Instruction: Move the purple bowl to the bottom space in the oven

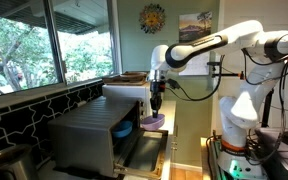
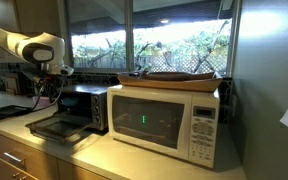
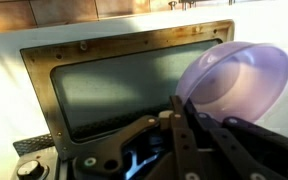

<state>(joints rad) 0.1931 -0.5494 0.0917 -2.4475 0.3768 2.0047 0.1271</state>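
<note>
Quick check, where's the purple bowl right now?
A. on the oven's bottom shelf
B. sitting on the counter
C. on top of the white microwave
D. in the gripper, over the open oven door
D: in the wrist view the gripper pinches the rim of the purple bowl above the glass of the open door, and an exterior view shows the bowl in front of the oven, not inside it.

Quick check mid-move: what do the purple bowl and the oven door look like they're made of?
The purple bowl looks like plastic: smooth, slightly translucent, with a soft sheen along the rim. The oven door is a dark glass pane in a metal frame with visible screws. The oven body appears to be brushed grey metal.
</note>
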